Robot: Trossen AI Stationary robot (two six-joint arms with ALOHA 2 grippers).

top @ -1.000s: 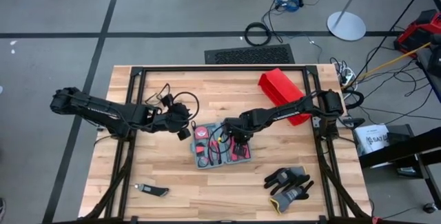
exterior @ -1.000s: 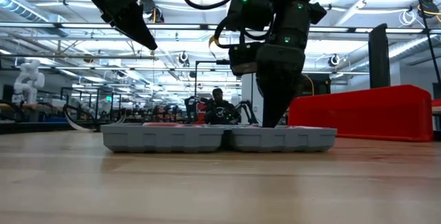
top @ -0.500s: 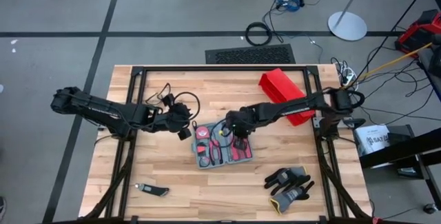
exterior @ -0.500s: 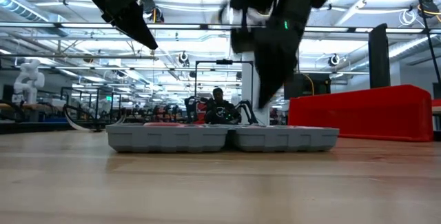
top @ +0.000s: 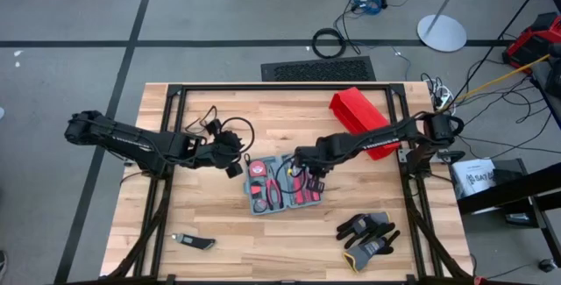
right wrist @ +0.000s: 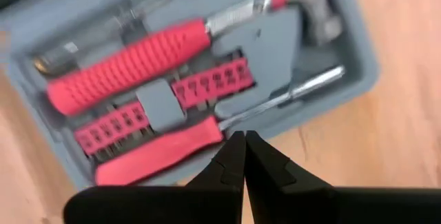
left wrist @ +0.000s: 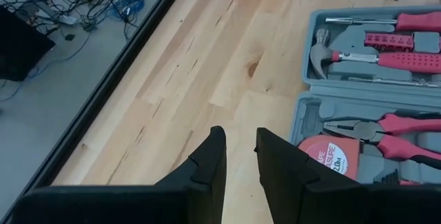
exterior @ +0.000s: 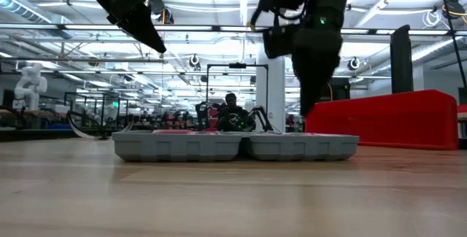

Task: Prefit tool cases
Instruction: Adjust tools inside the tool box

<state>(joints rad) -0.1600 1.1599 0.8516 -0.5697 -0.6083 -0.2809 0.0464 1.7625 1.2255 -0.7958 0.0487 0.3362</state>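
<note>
The grey tool case [top: 282, 184] lies open and flat on the wooden table, both halves up. The low view shows the case [exterior: 235, 146] edge-on. It holds a hammer [right wrist: 303, 0], red-handled screwdrivers [right wrist: 131, 55], a bit strip, pliers [left wrist: 393, 124] and a tape measure [left wrist: 331, 158]. My right gripper [right wrist: 242, 141] is shut and empty. It points down and hangs above the case's right half near its edge, as the high view of the right gripper [top: 308, 176] shows. My left gripper [left wrist: 239, 145] hovers open over bare wood just left of the case, holding nothing.
A red open bin [top: 361, 120] stands at the back right, behind my right arm. Dark work gloves [top: 368, 235] lie near the front right. A small utility knife [top: 193, 242] lies at the front left. A person [exterior: 230, 109] sits far off in the room.
My right gripper, shut throughout, has risen off the case's right half. It has drifted a little toward the table's right edge and now hangs clear above the case. The case stays flat on the table.
</note>
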